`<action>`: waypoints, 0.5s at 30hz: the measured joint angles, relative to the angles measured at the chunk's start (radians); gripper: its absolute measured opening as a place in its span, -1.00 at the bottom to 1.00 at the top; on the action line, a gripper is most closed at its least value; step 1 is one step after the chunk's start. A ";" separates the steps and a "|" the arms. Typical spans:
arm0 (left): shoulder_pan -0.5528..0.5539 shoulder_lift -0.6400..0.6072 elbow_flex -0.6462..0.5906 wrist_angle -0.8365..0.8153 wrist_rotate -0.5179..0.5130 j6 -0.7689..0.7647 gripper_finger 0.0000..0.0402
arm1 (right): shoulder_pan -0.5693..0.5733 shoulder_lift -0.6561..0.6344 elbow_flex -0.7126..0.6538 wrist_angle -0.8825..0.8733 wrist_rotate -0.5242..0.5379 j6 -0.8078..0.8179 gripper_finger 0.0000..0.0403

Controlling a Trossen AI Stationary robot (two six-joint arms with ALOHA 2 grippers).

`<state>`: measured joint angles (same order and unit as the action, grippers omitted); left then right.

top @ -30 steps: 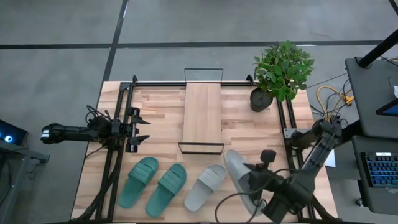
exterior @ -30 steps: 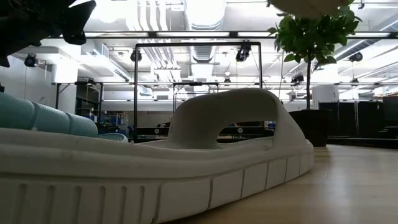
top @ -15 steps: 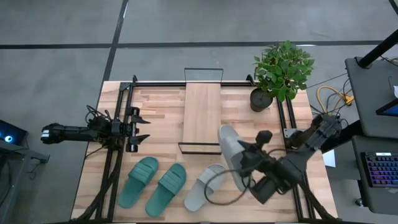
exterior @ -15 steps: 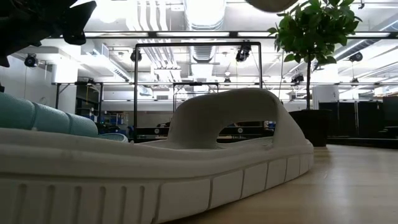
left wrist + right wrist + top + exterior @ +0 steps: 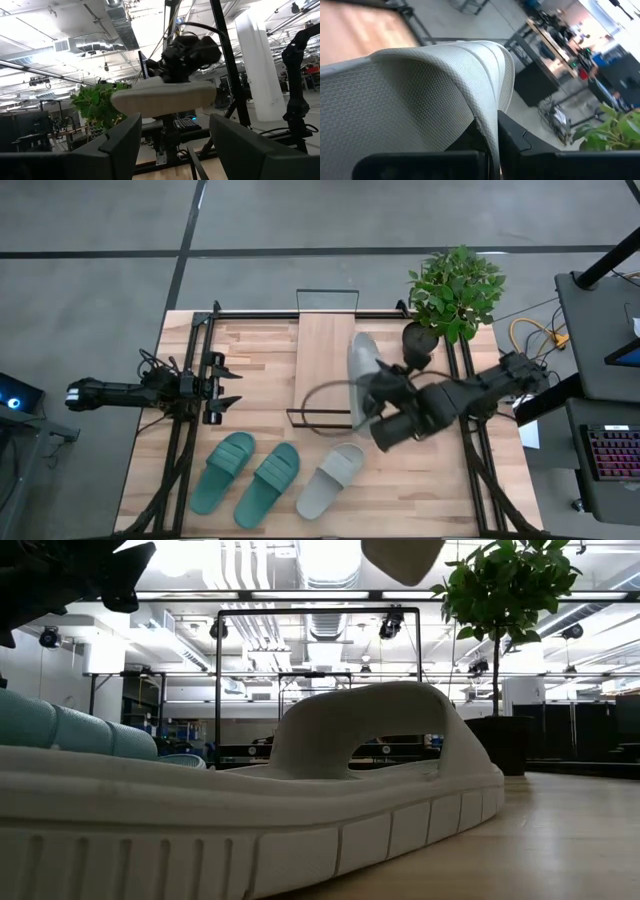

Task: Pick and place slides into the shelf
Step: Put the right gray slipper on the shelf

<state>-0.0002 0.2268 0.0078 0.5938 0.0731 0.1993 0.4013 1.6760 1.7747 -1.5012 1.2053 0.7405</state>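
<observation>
Grey slide (image 5: 361,375) hangs clamped by its strap in my right gripper (image 5: 383,385), lifted off the table and hovering beside the right edge of the shelf (image 5: 324,360). Its partner, the other grey slide (image 5: 331,480), lies on the table (image 5: 250,355) in front, next to the teal pair (image 5: 245,484). My left gripper (image 5: 222,387) waits at the table's left side, fingers spread and holding nothing.

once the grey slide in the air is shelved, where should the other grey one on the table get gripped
Probably by its wide strap, coming straight down from above. The grey slide on the table lies sole down, and the strap arches clear of the footbed, leaving room for a finger under it.
</observation>
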 joint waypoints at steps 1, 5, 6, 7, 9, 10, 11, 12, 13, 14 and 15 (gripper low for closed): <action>0.000 0.000 0.000 0.000 0.000 0.000 0.09 | -0.017 0.000 0.007 0.011 0.003 -0.001 -0.94; 0.000 0.000 0.000 0.000 0.000 0.000 0.09 | -0.084 0.000 0.022 0.105 0.004 -0.074 -0.94; 0.000 0.000 0.000 0.000 0.000 0.000 0.09 | -0.100 0.000 0.022 0.141 0.003 -0.112 -0.94; 0.000 0.001 0.000 0.000 0.000 0.000 0.09 | -0.116 0.000 0.022 0.179 0.003 -0.156 -0.94; 0.000 0.001 0.000 0.000 -0.001 0.000 0.09 | -0.145 0.000 0.021 0.275 0.000 -0.278 -0.94; 0.000 0.001 0.000 0.000 -0.001 0.000 0.09 | -0.158 0.000 0.020 0.324 -0.004 -0.351 -0.94; 0.000 0.001 0.000 0.000 -0.001 0.000 0.09 | -0.171 0.000 0.019 0.370 -0.016 -0.428 -0.94; 0.000 0.000 0.000 0.000 -0.001 0.000 0.09 | -0.182 0.000 0.017 0.412 -0.034 -0.504 -0.94; 0.000 0.000 0.000 0.000 -0.002 0.000 0.09 | -0.192 0.000 0.016 0.453 -0.052 -0.570 -0.94; 0.000 0.000 0.000 0.000 -0.002 0.000 0.09 | -0.201 0.001 0.014 0.494 -0.065 -0.626 -0.94; 0.000 0.001 0.000 0.000 -0.002 0.000 0.09 | -0.209 0.001 0.012 0.529 -0.076 -0.678 -0.94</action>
<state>-0.0002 0.2280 0.0078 0.5941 0.0715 0.1993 0.1920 1.6772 1.7870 -0.9723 1.1295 0.0622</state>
